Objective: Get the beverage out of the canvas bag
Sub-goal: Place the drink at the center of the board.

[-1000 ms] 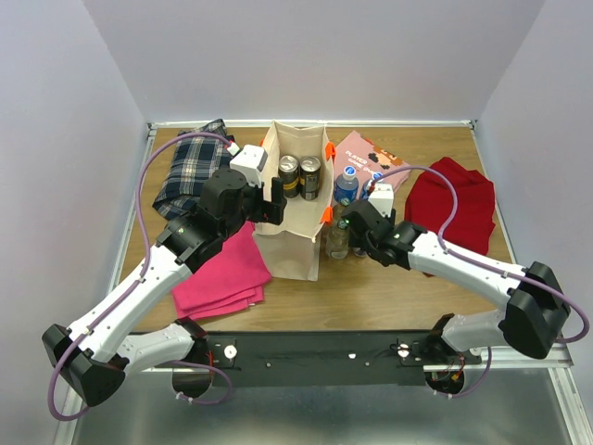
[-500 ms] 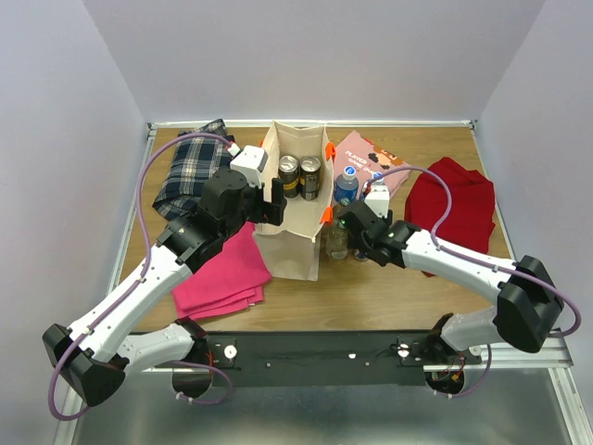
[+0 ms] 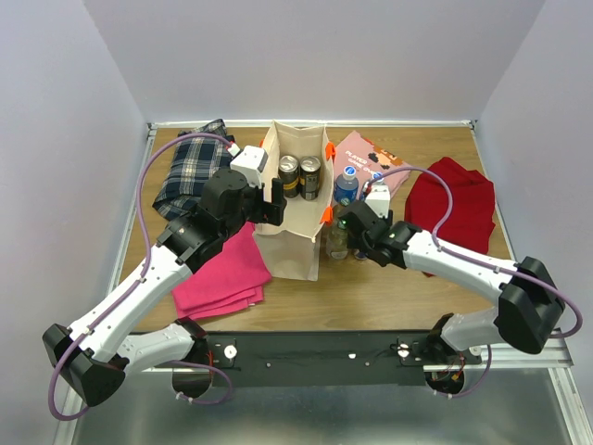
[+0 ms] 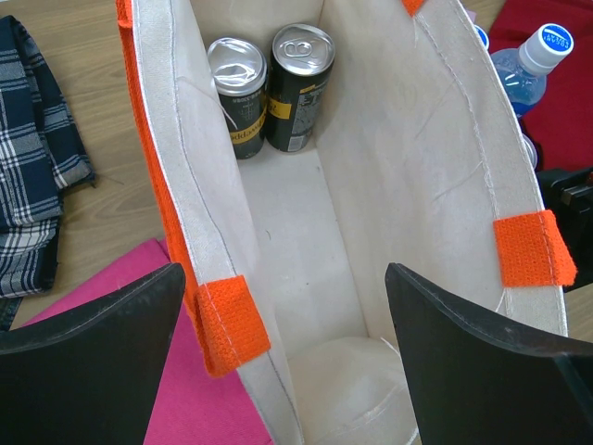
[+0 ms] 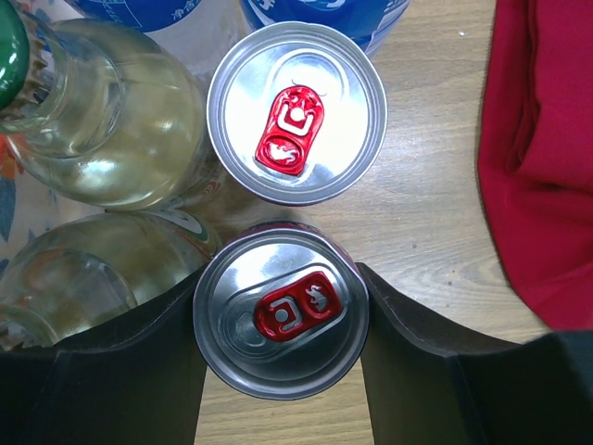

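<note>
The canvas bag (image 3: pixel 293 248) stands open at mid-table, with orange handles (image 4: pixel 230 324). Two dark cans (image 4: pixel 298 85) (image 4: pixel 236 93) stand upright at its far end, also seen from above (image 3: pixel 298 175). My left gripper (image 3: pixel 276 200) hangs open over the bag's near end (image 4: pixel 283 278). Its left finger is outside the left wall and its right finger is over the inside. My right gripper (image 3: pixel 354 236) is right of the bag and shut on a silver-topped can with a red tab (image 5: pixel 236 357), one finger on each side (image 5: pixel 281 320).
A second red-tab can (image 5: pixel 296 111), two clear glass bottles (image 5: pixel 102 120) and a blue-capped water bottle (image 3: pixel 346 185) crowd beside the held can. Pink cloth (image 3: pixel 222 273) lies left of the bag, plaid cloth (image 3: pixel 190 171) back left, red cloth (image 3: pixel 451 204) right, a pink packet (image 3: pixel 366 156) behind.
My right gripper, with the can in it, has edged slightly down. The left arm has not moved.
</note>
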Action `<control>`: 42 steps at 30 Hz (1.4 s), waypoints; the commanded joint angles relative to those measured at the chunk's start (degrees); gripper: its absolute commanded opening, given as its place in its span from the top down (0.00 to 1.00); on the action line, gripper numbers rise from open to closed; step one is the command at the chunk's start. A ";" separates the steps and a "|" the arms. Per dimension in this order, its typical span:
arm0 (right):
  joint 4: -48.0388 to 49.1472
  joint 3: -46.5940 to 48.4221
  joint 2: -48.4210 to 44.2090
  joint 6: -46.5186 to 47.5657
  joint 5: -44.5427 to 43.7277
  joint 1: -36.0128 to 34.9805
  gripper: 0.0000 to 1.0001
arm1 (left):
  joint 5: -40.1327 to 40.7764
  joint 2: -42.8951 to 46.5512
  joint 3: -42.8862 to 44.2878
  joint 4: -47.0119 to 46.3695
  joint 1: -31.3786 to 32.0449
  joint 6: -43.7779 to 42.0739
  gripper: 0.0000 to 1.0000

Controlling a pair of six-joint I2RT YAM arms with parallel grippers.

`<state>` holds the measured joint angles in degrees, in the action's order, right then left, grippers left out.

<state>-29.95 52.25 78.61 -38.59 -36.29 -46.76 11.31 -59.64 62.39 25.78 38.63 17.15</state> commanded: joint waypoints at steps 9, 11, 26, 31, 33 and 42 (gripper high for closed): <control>2.89 -0.75 -3.64 -0.96 0.35 0.27 0.24 | 0.20 -0.04 -0.16 -1.26 -0.05 -0.27 0.01; 2.27 -0.13 -3.81 -0.79 0.17 0.27 0.24 | 0.20 -0.04 -0.16 -1.26 -0.05 -0.36 0.01; -2.82 2.24 -9.61 -2.02 -2.99 0.27 0.23 | -1.38 -1.09 -0.08 -1.26 -0.05 -0.45 0.01; -4.58 3.74 -11.28 -1.93 -4.13 0.27 0.22 | -2.43 -1.62 0.01 -1.08 -0.05 -0.62 0.01; -5.02 4.53 -11.98 -1.75 -4.40 0.27 0.21 | -2.35 -1.54 -0.08 -1.08 -0.05 -0.45 0.01; -4.50 6.99 -14.45 0.18 -4.31 0.18 0.17 | 5.29 0.31 -0.43 -0.73 -0.05 1.05 0.01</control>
<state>-33.32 56.58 65.58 -39.33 -38.33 -46.65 11.51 -61.08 62.39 25.80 38.63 17.26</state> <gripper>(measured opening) 0.822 0.990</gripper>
